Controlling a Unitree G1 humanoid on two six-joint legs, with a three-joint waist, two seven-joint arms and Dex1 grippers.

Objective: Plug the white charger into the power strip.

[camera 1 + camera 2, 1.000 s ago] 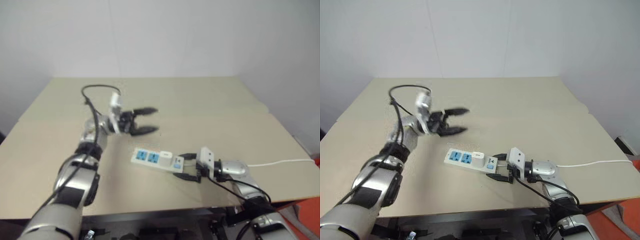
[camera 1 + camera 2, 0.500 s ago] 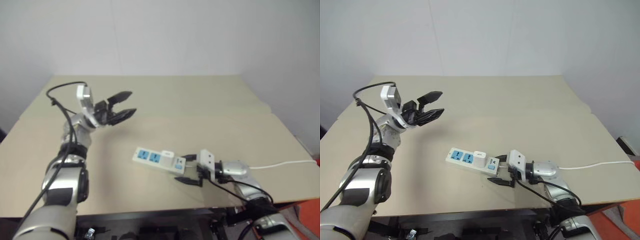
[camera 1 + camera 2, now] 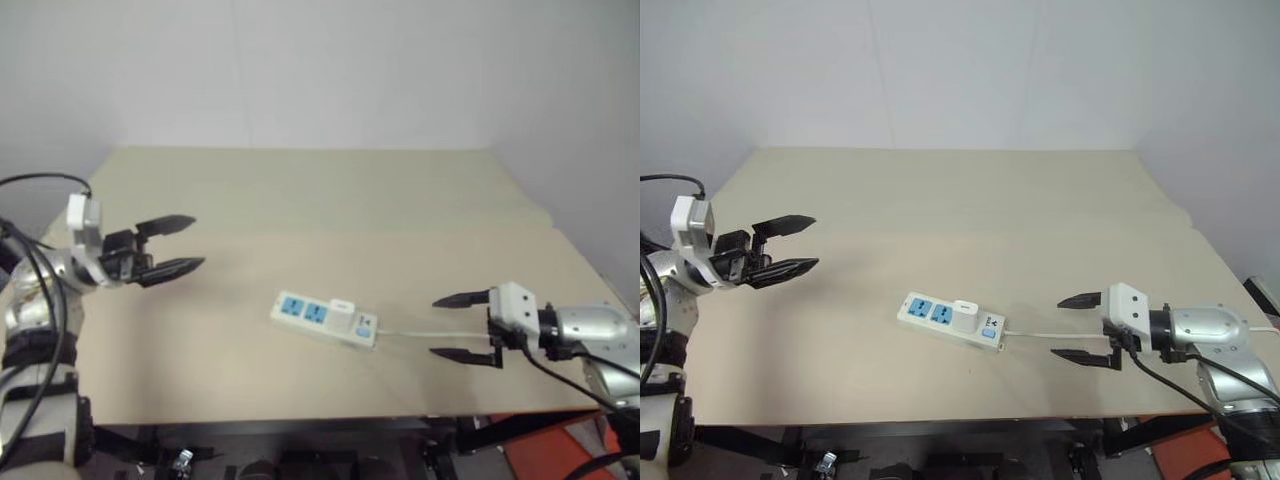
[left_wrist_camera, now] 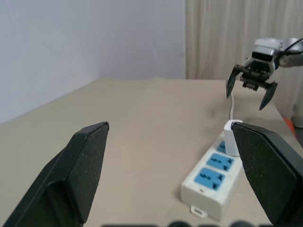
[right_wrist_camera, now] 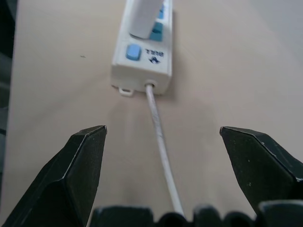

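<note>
Two blue-faced sockets are left bare on the long flat white plastic power strip [image 3: 951, 322], and the third, the one next to the small blue switch [image 5: 133, 51] at the cord end, is taken up by the small plain white block-shaped charger [image 3: 963, 314], which stands upright in it. Judged from that, the plugging itself looks done; whether the prongs are pushed fully home cannot be told, though in the left wrist view the charger [image 4: 231, 137] sits square on the strip with no tilt. What seems left is only to clear the arms away. The left gripper [image 3: 171, 244] hangs above the table's left side with its two black fingers spread wide and nothing between them, well apart from the strip. The right gripper [image 3: 1082, 327] is equally wide and empty, hovering near the front right edge, with the strip's thin white cord [image 5: 160, 150] running along the table beneath the gap between its fingers. The strip lies slightly askew near the middle front of a bare, matte beige tabletop [image 3: 970, 210], which carries nothing else. Behind it rise plain white walls, and the left wrist view shows a pale curtain [image 4: 222, 38] beyond the table.
</note>
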